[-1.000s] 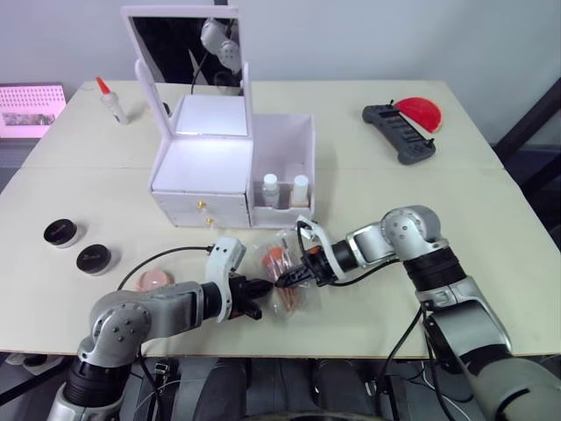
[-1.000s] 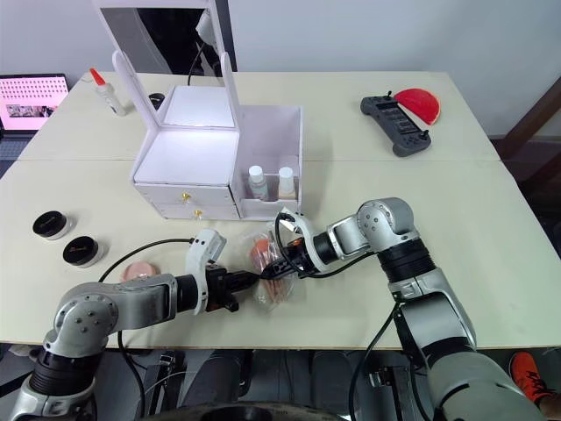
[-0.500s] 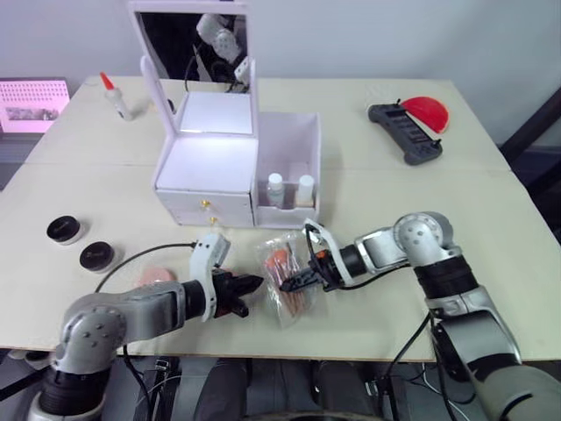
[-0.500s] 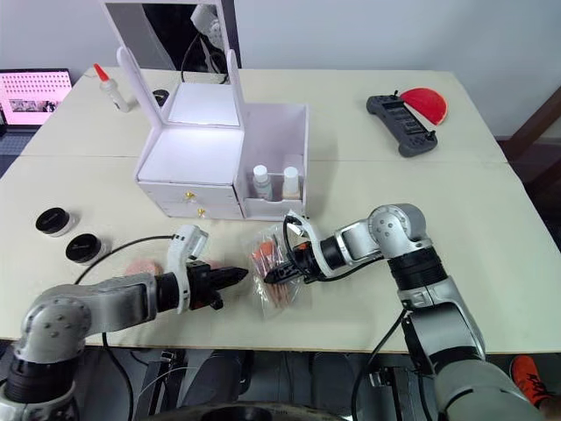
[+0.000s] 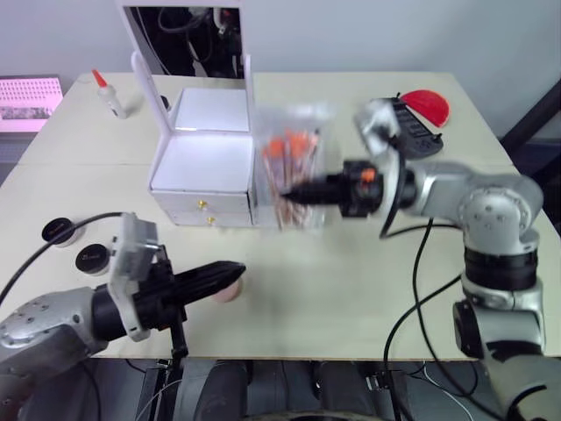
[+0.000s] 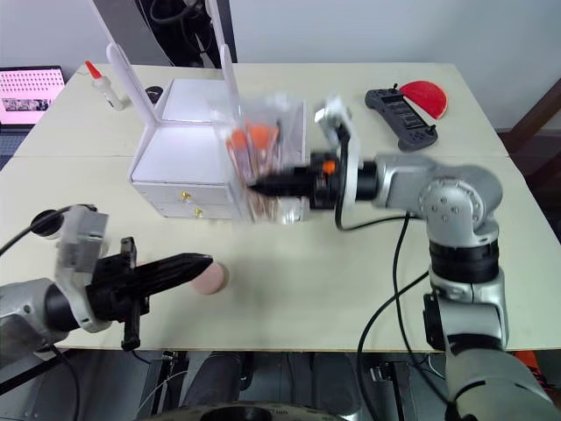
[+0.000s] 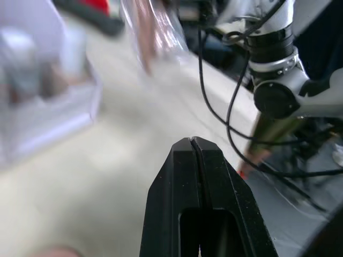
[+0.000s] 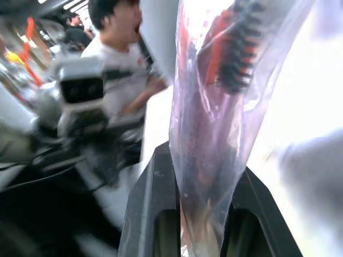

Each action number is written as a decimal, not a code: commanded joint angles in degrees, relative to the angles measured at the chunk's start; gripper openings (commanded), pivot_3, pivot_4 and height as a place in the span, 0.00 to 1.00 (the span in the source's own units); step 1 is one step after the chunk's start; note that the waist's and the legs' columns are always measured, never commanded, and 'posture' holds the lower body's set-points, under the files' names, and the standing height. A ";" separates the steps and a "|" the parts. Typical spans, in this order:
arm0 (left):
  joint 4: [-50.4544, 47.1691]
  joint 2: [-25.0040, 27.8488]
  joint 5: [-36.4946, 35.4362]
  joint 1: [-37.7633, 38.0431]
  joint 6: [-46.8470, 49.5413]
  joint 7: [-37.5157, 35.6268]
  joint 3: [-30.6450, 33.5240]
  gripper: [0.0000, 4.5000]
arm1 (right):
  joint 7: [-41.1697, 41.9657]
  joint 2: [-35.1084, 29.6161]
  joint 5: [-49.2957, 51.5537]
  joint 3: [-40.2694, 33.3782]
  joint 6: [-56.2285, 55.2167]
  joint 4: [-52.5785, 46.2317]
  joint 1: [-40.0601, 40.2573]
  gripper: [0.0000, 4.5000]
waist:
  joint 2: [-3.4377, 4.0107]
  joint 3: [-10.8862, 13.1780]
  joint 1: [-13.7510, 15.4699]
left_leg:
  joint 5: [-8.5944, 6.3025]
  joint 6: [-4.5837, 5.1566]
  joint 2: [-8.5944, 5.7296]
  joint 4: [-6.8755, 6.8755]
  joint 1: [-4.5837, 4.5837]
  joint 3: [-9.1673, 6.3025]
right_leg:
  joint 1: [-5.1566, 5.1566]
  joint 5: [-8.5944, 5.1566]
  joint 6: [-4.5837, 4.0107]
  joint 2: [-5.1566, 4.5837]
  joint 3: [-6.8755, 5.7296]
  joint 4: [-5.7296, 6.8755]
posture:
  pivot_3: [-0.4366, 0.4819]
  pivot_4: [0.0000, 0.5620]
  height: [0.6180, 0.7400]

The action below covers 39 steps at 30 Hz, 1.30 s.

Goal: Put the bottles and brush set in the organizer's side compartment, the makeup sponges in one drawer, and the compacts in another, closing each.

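The brush set [image 5: 292,167], orange-tipped brushes in a clear bag, hangs in the air in front of the side compartment of the white organizer [image 5: 203,167]. My right gripper [image 5: 296,193] is shut on the bag's lower end, seen close in the right wrist view [image 8: 201,214]. Two blurred bottles [image 7: 21,69] stand in that compartment. My left gripper [image 5: 226,274] is shut and empty, well above the table, its tip seen beside a pink makeup sponge [image 5: 230,292]. Two black compacts [image 5: 60,231] [image 5: 90,257] lie at the left. Both drawers are shut.
The organizer's mirror lid [image 5: 184,31] stands upright. A glue bottle [image 5: 107,92] sits at the back left, a black controller [image 5: 410,127] and a red disc [image 5: 427,103] at the back right. A person [image 8: 115,48] shows behind the bag in the right wrist view.
My right gripper has lifted the brush set off the table up to the organizer's side compartment. My left gripper has risen well above the table.
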 commanded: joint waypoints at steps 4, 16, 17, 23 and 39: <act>-0.42 -1.58 6.75 0.71 -6.64 3.41 -0.38 0.00 | 7.86 4.53 -19.09 5.89 -27.33 22.73 -11.55 0.05 | -0.01 0.00 0.11 | 0.00 -0.01 0.03 0.00 -0.01 -0.04 | 0.00 0.00 -0.01 0.06 -0.01 0.01 | 0.48 0.27 1.00; -1.63 -3.39 9.94 4.19 -12.26 8.65 1.68 0.00 | 16.69 12.37 -33.90 4.42 -51.76 67.22 -25.27 0.05 | 0.05 0.07 0.01 | 0.03 -0.05 0.01 -0.10 -0.04 0.00 | -0.06 0.05 0.07 0.08 0.04 0.00 | 0.48 0.27 1.00; -2.06 -3.18 10.49 4.81 -12.40 8.79 1.45 0.00 | 17.49 12.28 -34.39 4.12 -52.27 68.55 -25.65 0.05 | 0.05 0.07 -0.02 | 0.03 -0.05 0.01 -0.09 -0.04 0.00 | -0.06 0.05 0.07 0.08 0.05 0.00 | 0.48 0.27 1.00; -2.75 -2.38 11.50 5.19 -12.94 10.12 0.48 0.00 | 20.01 11.27 -36.60 1.82 -52.83 74.39 -27.04 0.05 | 0.09 0.10 -0.51 | 0.04 -0.06 0.02 -0.04 0.04 -0.03 | -0.06 0.05 0.06 0.11 0.04 0.25 | 0.48 0.27 1.00; -2.92 0.10 10.14 3.15 -12.60 11.95 -2.41 0.00 | 16.02 15.54 -42.88 -0.06 -58.32 78.35 -25.58 0.05 | 0.10 0.10 -2.59 | 0.13 -0.17 0.02 0.04 0.31 -0.05 | -0.06 0.03 0.07 0.13 0.12 0.81 | 0.48 0.27 1.00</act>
